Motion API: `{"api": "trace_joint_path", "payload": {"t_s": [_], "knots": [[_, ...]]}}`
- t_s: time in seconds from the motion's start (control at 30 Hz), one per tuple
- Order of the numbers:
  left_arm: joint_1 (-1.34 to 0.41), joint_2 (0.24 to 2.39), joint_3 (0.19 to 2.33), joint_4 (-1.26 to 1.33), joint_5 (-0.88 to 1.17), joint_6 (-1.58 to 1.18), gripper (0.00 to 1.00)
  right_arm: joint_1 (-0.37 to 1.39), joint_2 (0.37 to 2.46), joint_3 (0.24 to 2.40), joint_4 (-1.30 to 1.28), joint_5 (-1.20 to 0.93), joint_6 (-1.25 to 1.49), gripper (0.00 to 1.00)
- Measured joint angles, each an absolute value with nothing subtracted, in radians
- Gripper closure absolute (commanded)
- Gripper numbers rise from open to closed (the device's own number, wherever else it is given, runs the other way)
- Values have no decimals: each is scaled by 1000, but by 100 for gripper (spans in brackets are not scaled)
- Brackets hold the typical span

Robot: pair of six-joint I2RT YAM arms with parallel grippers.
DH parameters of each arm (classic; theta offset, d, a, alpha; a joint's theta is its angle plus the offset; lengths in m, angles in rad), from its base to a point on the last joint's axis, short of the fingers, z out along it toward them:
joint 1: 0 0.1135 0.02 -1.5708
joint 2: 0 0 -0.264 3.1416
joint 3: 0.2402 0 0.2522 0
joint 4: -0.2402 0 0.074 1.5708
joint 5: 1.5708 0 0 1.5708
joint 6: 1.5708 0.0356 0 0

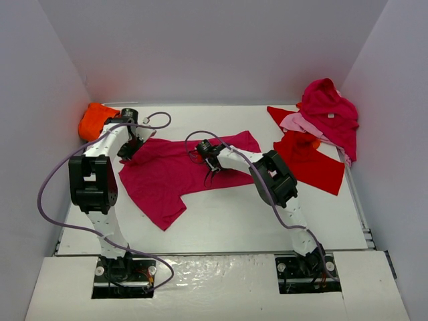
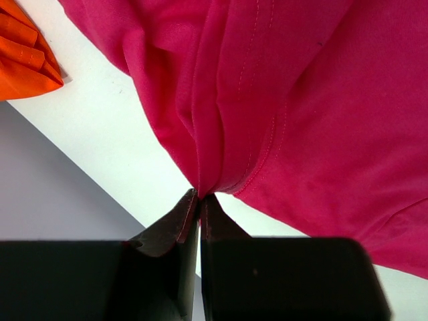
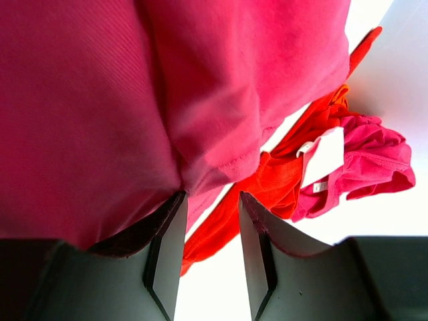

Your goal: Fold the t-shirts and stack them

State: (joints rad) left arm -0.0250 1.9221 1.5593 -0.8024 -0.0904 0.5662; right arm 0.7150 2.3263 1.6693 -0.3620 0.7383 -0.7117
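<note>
A magenta t-shirt (image 1: 175,175) lies spread on the white table, partly bunched. My left gripper (image 1: 129,148) is at its back left edge and is shut on a pinched fold of the magenta cloth (image 2: 221,120), with the jaws closed at the hem (image 2: 199,195). My right gripper (image 1: 206,152) is over the shirt's back right part. It is open (image 3: 210,200); the magenta cloth (image 3: 100,100) lies beneath and beyond its left finger, with nothing between the jaws. A folded orange t-shirt (image 1: 95,120) sits at the back left corner and also shows in the left wrist view (image 2: 23,57).
A pile of shirts lies at the back right: a red one (image 1: 311,162), a pale pink one (image 1: 299,122) and a crimson one (image 1: 329,108) against the wall. The red shirt (image 3: 281,177) and the crimson one with a white label (image 3: 371,160) show beyond my right fingers. White walls enclose the table.
</note>
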Motion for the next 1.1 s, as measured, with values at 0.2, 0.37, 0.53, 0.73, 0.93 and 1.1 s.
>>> {"api": "trace_joint_path", "payload": {"t_s": [0.2,0.37,0.53,0.73,0.93,1.1], "knots": [[-25,1922,1557,-802,-97,568,100,720,2347,1672,-354,762,-710,64],[-25,1920,1544,-794,-100,569,100,723,2349,1667,-344,773,-709,67],[-25,1919,1539,-794,-102,569,100,721,2357,1662,-321,798,-709,69],[-25,1909,1514,-783,-103,569,100,721,2392,1661,-265,832,-694,100],[-25,1905,1503,-772,-110,570,100,720,2400,1660,-229,853,-686,100],[-25,1905,1503,-766,-115,569,100,704,2400,1661,-220,857,-690,100]]}}
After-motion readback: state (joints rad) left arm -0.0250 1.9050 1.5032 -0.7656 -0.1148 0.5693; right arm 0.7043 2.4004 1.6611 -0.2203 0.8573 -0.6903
